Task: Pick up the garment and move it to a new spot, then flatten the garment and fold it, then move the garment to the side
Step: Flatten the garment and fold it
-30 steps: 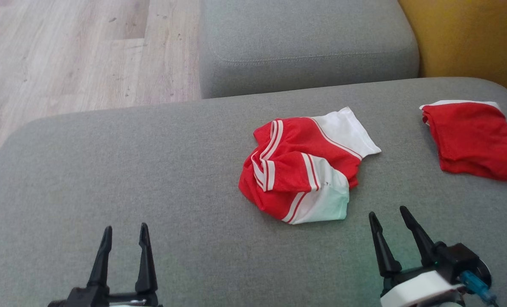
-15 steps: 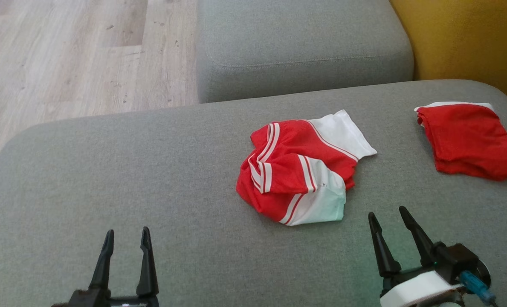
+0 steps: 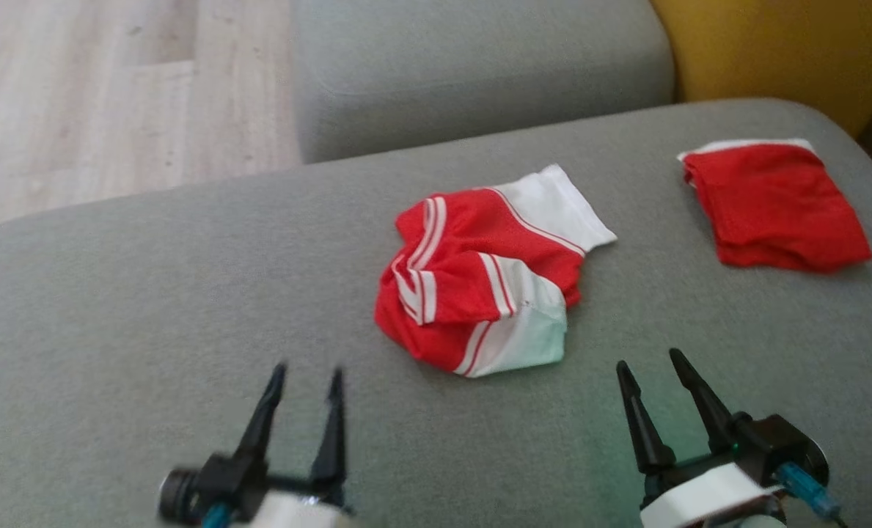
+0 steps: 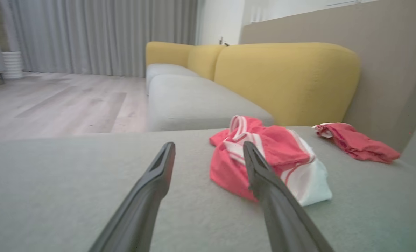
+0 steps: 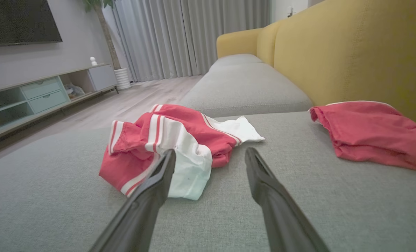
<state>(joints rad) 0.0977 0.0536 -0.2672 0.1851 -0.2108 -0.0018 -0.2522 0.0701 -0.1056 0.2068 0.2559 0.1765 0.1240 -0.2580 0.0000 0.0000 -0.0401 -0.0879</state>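
The grey cushion (image 3: 149, 308) carried everything in reach. The garment (image 3: 480, 286) — a crumpled red-and-white heap — lay near the cushion's middle. In the head view its long axis ran from near left to far right and ended in a flat white panel pointing away from the robot. A folded red cloth (image 3: 773, 205) lay well apart, toward the cushion's right edge.

The left gripper (image 3: 308, 370) was low over the cushion, fingers spread and holding nothing. The garment lay ahead and to its right. The right gripper (image 3: 648, 359) was likewise parted and empty, with the garment ahead and to its left.

The garment therefore lay between the two grippers, and neither was clearly nearer. Judged from this layout, the pickup had not begun — either arm would have to reach forward and inward.
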